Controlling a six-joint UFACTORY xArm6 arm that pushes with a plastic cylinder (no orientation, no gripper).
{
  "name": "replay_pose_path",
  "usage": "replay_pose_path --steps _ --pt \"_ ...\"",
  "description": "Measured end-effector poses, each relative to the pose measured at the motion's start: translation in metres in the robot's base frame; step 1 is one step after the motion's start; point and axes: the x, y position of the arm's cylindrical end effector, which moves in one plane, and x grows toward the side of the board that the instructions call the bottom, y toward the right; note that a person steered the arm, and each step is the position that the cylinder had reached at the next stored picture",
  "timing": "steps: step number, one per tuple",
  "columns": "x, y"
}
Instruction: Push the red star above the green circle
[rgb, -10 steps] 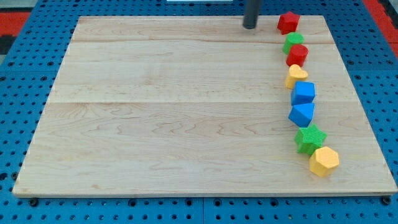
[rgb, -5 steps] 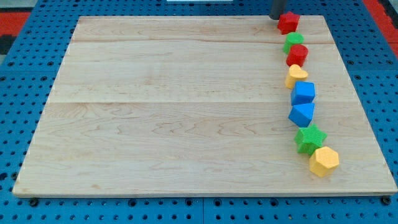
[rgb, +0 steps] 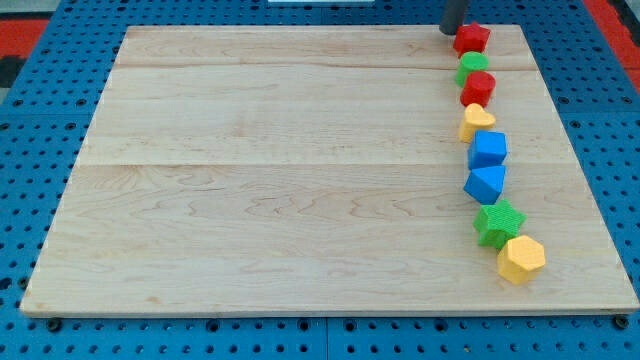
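Observation:
The red star lies at the view's top right of the wooden board, directly above the green circle and nearly touching it. My tip is a dark rod at the view's top edge, touching the red star's upper left side. Only the rod's lowest part shows.
Below the green circle a column of blocks runs down the board's right side: a red circle, a yellow heart, a blue cube, a blue block, a green star and a yellow hexagon.
My tip moved right along the board's top edge to the red star and pushed it slightly to the right. The other blocks have not moved.

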Motion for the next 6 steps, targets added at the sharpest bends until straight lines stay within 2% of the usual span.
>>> replay_pose_path --steps 2,3,4,6 --pt "-0.013 0.010" --pt "-0.013 0.069" --pt "-0.013 0.085" --pt "-0.010 0.039"
